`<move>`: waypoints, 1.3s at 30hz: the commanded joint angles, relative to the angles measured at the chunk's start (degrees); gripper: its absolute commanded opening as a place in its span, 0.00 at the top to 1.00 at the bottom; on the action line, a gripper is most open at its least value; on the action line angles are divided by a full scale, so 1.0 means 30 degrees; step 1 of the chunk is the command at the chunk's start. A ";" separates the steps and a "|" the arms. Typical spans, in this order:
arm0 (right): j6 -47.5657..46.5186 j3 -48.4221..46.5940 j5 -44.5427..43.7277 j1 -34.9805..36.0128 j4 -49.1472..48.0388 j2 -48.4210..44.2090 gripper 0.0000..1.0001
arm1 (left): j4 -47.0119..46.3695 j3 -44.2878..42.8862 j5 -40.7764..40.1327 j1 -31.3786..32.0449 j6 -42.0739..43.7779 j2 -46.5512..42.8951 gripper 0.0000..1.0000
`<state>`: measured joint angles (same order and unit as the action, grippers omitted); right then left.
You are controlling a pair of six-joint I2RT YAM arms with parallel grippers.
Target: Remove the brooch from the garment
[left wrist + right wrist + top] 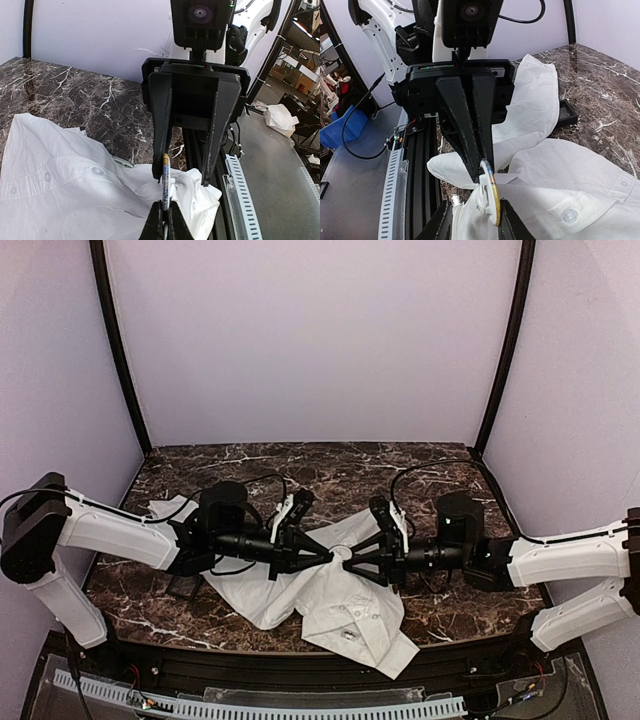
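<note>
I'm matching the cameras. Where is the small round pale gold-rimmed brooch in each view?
Top external: brooch barely visible, at centre.
Left wrist: brooch edge-on, lower centre.
Right wrist: brooch lower centre, face partly showing.
Shared landmark: the white shirt beneath it.

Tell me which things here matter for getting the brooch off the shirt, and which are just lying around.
Part of the job:
brooch
white shirt
left gripper, shut on the brooch
right gripper, open, a finger on either side of the brooch

Just lying about:
small black tray
marble table
</note>
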<state>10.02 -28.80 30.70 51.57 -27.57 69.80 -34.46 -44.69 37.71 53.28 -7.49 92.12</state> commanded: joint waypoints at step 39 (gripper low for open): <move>0.1331 -0.0782 -0.1587 -0.0081 -0.0740 0.1343 1.00 | -0.0264 -0.0075 0.0610 0.0082 0.0041 -0.0716 0.99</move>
<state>12.16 -29.08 29.98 51.35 -28.75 72.29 -33.98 -44.69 38.50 53.08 -7.53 92.09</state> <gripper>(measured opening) 0.026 0.011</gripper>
